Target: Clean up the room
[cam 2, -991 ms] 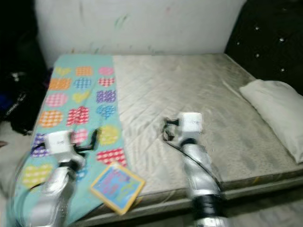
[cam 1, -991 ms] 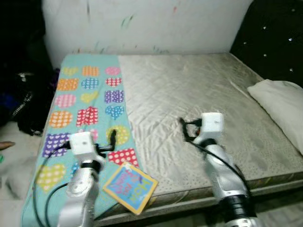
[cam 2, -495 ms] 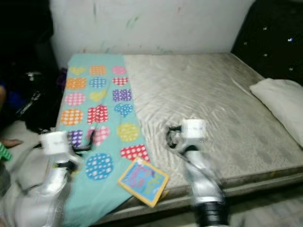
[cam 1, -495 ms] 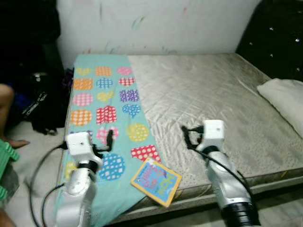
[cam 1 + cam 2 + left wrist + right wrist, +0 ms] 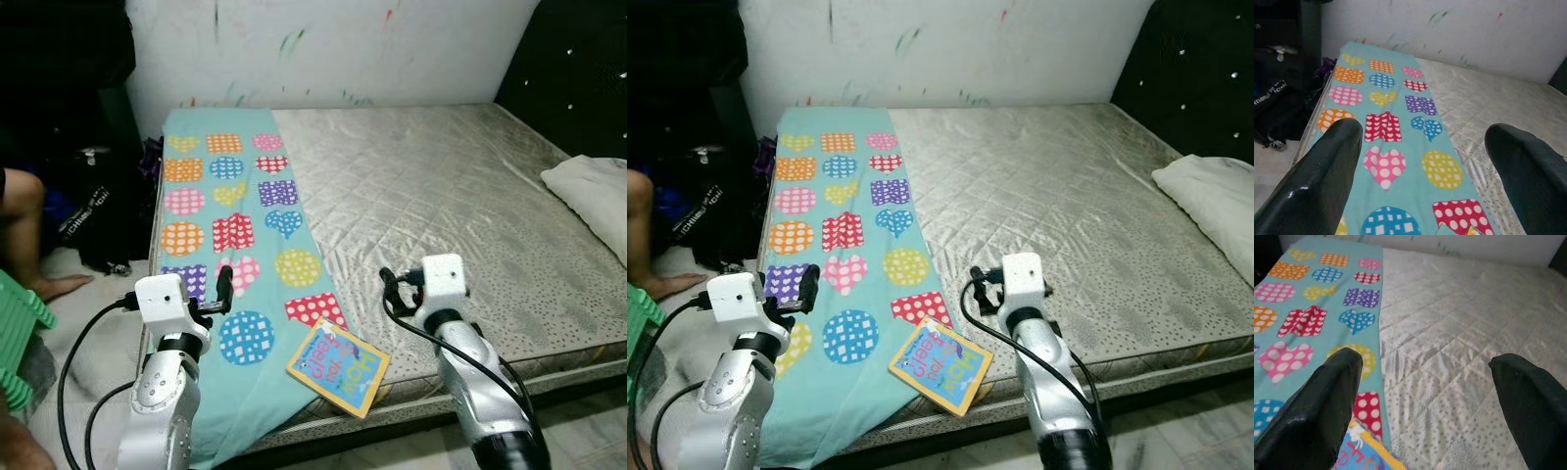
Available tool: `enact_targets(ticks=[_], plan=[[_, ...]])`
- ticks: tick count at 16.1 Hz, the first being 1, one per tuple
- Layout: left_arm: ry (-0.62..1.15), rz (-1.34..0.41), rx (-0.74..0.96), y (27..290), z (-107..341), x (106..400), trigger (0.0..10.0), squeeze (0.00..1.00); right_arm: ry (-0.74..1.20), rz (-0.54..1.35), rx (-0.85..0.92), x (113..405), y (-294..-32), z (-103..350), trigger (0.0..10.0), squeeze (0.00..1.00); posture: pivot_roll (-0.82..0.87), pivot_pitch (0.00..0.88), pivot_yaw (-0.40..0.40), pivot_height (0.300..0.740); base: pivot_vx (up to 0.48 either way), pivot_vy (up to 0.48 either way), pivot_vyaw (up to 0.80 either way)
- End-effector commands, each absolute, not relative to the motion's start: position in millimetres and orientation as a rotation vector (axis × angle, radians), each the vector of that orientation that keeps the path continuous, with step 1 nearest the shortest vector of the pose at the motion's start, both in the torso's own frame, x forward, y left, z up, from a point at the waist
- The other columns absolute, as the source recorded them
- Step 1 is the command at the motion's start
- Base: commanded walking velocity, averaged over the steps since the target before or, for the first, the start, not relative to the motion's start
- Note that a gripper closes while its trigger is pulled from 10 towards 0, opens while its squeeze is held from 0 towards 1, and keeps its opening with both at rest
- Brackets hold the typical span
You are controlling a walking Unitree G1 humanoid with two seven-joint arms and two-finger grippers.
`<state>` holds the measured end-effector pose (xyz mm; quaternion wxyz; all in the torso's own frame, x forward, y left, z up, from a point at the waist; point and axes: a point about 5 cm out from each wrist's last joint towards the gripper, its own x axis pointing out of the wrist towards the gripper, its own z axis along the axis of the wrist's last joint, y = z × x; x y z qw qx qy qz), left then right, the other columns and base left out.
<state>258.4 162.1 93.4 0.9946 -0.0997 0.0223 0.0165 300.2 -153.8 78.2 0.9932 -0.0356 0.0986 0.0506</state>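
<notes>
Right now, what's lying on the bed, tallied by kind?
Turquoise blanket with polka-dot hearts and shapes: 1
Colourful children's book at the near edge: 1
White pillow on the right side: 1
Total: 3

A wide bed with a quilted, silvery-beige mattress (image 5: 441, 186) stands against a white wall. Along its left side lies a long turquoise blanket printed with coloured, polka-dotted hearts and squares (image 5: 230, 225), reaching from the wall end to the near edge, where it hangs over. A bright blue-and-yellow children's book (image 5: 339, 365) lies at the near edge, partly on the blanket's corner, partly on the mattress, jutting slightly over. A white pillow (image 5: 596, 191) rests at the right side.
</notes>
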Motion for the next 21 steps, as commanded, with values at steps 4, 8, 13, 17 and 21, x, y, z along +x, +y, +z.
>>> enact_targets(ticks=[4, 8, 13, 17, 21], plan=[[0.081, 0.057, -0.197, 166, 88, 257, 10.0, 0.0, 0.202, 0.142, -0.07, 290, -155, 80, 10.0, 0.0, -0.09, 0.0, -0.057, 0.74, 0.0, 0.0, 0.0], [0.071, 0.026, -0.196, 160, 92, 266, 10.0, 0.0, 0.187, 0.112, -0.041, 300, -155, 88, 10.0, 0.0, -0.1, 0.0, -0.052, 0.74, 0.0, 0.0, 0.34], [0.081, 0.012, -0.211, 152, 90, 267, 10.0, 0.0, 0.274, 0.018, -0.066, 296, -168, 73, 10.0, 0.0, -0.11, 0.0, -0.053, 0.74, 0.0, 0.0, 0.0], [0.089, 0.021, -0.198, 158, 88, 267, 10.0, 0.0, 0.295, 0.014, -0.1, 298, -167, 70, 10.0, 0.0, -0.11, 0.0, -0.051, 0.74, 0.0, 0.0, 0.0], [0.089, 0.021, -0.198, 158, 88, 267, 10.0, 0.0, 0.295, 0.014, -0.1, 298, -167, 70, 10.0, 0.0, -0.11, 0.0, -0.051, 0.74, 0.0, 0.0, 0.0]])
